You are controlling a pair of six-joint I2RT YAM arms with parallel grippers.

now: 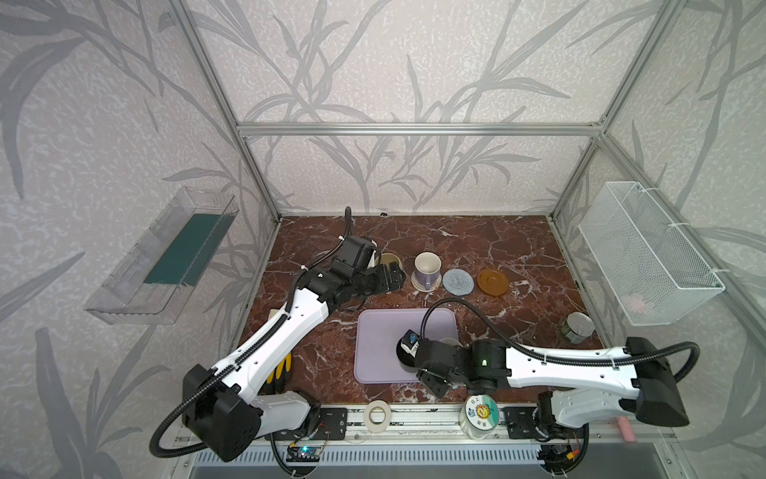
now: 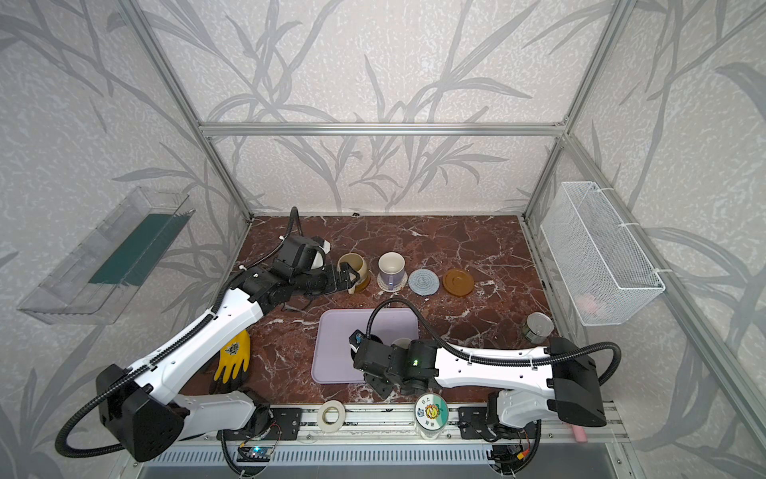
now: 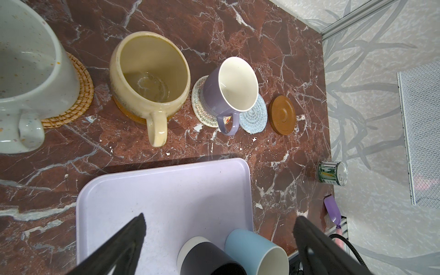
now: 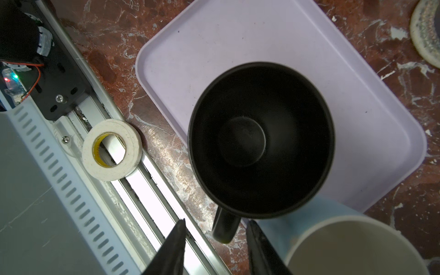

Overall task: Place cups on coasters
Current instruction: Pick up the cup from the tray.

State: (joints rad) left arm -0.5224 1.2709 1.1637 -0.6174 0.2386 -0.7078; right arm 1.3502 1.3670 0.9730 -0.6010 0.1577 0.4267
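Black ceramic fills the right wrist view: the black mug stands upright on the lavender tray, close to the tray edge that faces the robot, and its handle reaches out over that edge. Our right claw is placed around this handle, with one finger on each side. The jaws are partly spread, and we see a small gap between each finger and the handle, so nothing is pinched. Just beside the black mug, on the same tray, stands the light blue mug, cream inside. Whether the two mugs touch, we cannot tell.

Our left claw hangs over the far left part of the table, near the beige mug. Its jaws are spread wide and nothing is between them.

In the left wrist view we see the row of coasters. The white mug stands on the rattan coaster. The beige mug sits on a brown wooden coaster, of which only a sliver shows. The lavender mug stands on the cream woven coaster. Next in the row, the grey-blue coaster and the second wooden coaster lie bare on the table, near each other but apart.

A tape roll lies on the front rail, and a tin can stands near the table's right edge.
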